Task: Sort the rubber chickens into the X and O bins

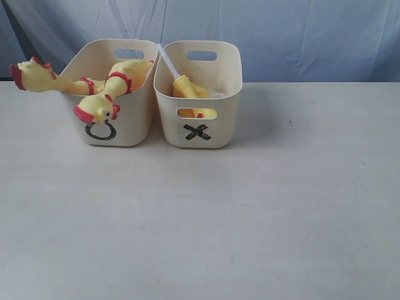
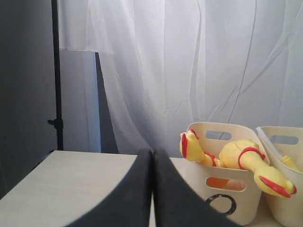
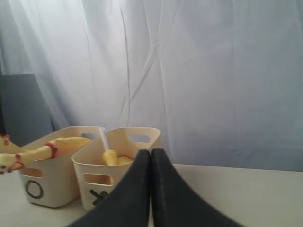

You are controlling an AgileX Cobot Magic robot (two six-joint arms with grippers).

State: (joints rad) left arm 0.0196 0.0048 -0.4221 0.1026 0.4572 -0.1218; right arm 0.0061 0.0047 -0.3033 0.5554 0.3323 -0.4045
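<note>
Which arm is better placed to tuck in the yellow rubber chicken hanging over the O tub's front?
Left, probably. The cream plastic O tub stands on the left side, and the shut left gripper views the overhanging yellow rubber chicken from closer than the right gripper.

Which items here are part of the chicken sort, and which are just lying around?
Job:
O bin; chicken hanging over its front; chicken sticking out sideways; X bin; yellow chicken inside it.

Lying about:
white stick leaning in the X bin; curtain; black stand.
</note>
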